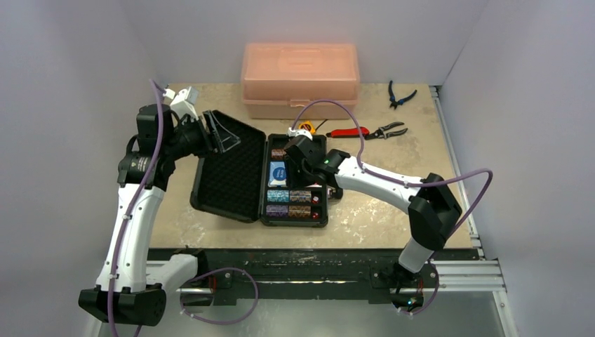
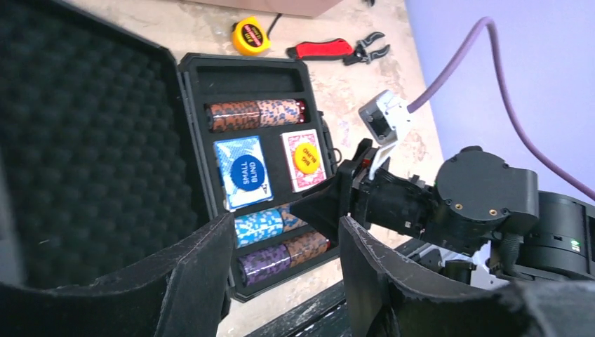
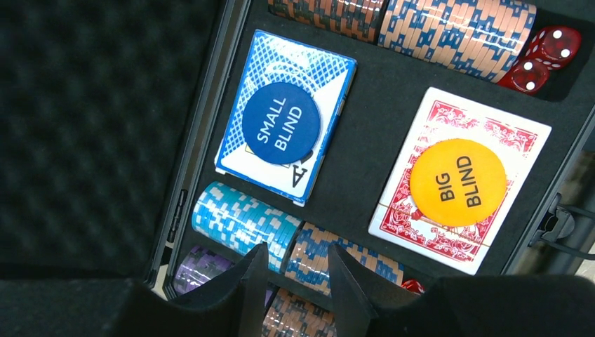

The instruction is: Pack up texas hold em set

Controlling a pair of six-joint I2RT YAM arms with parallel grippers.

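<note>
**Item:** poker case [image 1: 295,223], mid-table, open. The lid [image 1: 231,175] leans open to the left, foam side up.

**Packed:**
- Chip rows [image 3: 238,221].
- Blue deck [image 3: 319,77] with the SMALL BLIND disc [image 3: 281,123] on it.
- Red deck [image 3: 491,123] with the BIG BLIND disc [image 3: 457,182] on it.
- Red dice [image 3: 544,56] in the end pockets.
- The far slot looks bare.
- No loose pieces of the set show on the table.

**Progress:** filling looks done or nearly so. Judged left to do: swing the lid over and latch it.

**Left gripper** [image 2: 284,232]: at the lid's far outer edge, jaws spread, nothing between them.

**Right gripper** [image 3: 295,249]: low over the near chip rows, jaws partly spread, pinching nothing.

**Surroundings:**
- 1 pink box [image 1: 300,77] at the back.
- 1 tape measure [image 2: 251,35] and 1 pair of red-handled pliers [image 2: 337,49] just behind the case.
- 1 pair of dark pliers [image 1: 398,95], far right.

**Obstruction:** the right arm lies over the tray, in the lid's swing path. It likely has to clear before closing. The tools sit apart from the hinge side.
</note>
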